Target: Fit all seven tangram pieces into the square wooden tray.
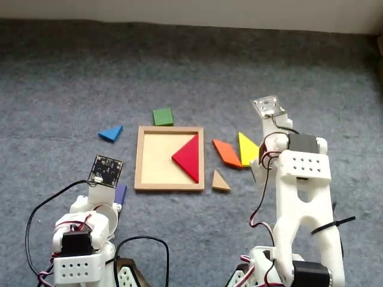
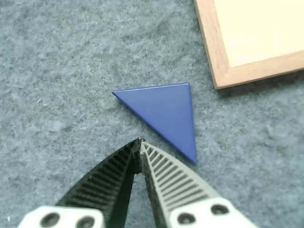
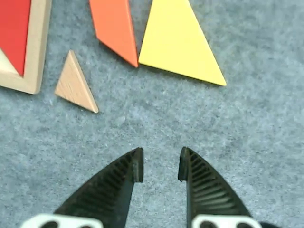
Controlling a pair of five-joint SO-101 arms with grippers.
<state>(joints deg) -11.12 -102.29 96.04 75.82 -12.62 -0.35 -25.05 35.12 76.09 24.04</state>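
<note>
Blue triangle (image 2: 164, 114) before closed left end effector (image 2: 139, 145)

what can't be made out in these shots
- High view: dark blue triangle mostly hidden behind the left arm's wrist.
- High view: yellow triangle, one corner covered by the right arm.
- Right wrist view: red triangle and orange piece cut off by the picture's edge.
- Left wrist view: tray cut off at the edge.

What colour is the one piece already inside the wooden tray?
Red. It is the triangle lying in the right half of the tray, clearest in the high view.
</note>
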